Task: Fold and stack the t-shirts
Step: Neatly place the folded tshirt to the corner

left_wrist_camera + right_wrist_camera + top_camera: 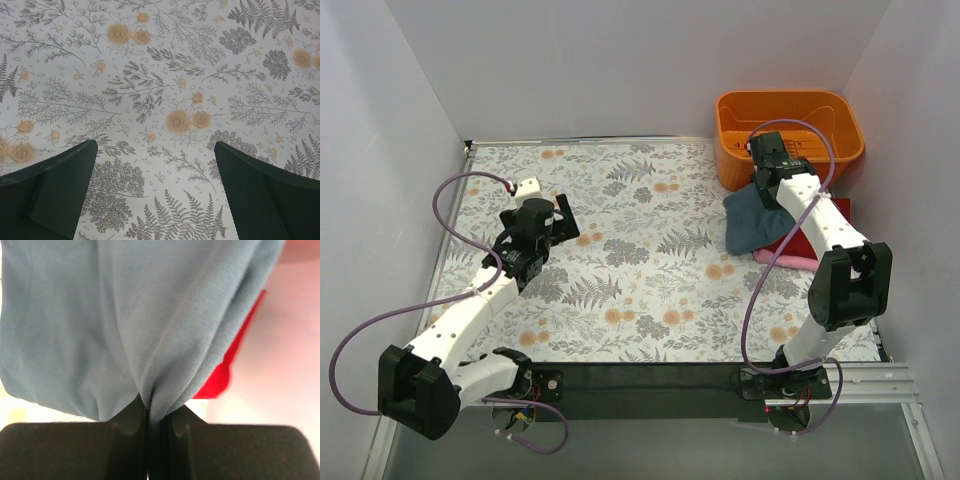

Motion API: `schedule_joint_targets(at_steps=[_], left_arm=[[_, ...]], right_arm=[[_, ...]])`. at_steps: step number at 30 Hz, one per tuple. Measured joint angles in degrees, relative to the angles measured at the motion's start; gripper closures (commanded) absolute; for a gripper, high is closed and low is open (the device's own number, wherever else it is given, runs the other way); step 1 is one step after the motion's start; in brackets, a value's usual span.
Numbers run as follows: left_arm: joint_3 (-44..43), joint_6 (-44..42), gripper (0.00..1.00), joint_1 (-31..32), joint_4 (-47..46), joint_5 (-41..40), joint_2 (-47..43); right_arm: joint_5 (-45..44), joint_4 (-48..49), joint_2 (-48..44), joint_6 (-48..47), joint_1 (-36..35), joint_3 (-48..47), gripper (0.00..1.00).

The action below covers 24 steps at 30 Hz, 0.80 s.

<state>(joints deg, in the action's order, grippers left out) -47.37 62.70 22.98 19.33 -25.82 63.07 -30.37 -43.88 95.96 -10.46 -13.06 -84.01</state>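
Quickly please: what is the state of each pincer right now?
Left pincer: open, holding nothing.
Right pincer: closed on the blue-grey t-shirt.

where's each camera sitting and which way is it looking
Top external: above and behind the robot, looking down on the table; the left arm and right arm show, bases at the bottom.
Left wrist: on the left arm, looking down at floral tabletop; the open left end effector frames it.
Right wrist: on the right arm, looking along the shut right end effector at the pinched blue shirt, with the red shirt behind it.
Shared: the top and right wrist views both show the blue and red shirts.
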Motion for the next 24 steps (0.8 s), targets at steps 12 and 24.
schedule_joint_targets(at_steps=[12,24], left_arm=[[1.16,-1.33,0.02,0.00,-0.52,-2.21,-2.40],[1.92,-1.88,0.02,0.00,-0.57,-2.29,-2.40]], right_arm=[[-2.49,0.35,-4.31,-0.37,7.98,-0.66,0.99],[-1.03,5.53,-5.51,-1.44,14.49,1.99,0.99]])
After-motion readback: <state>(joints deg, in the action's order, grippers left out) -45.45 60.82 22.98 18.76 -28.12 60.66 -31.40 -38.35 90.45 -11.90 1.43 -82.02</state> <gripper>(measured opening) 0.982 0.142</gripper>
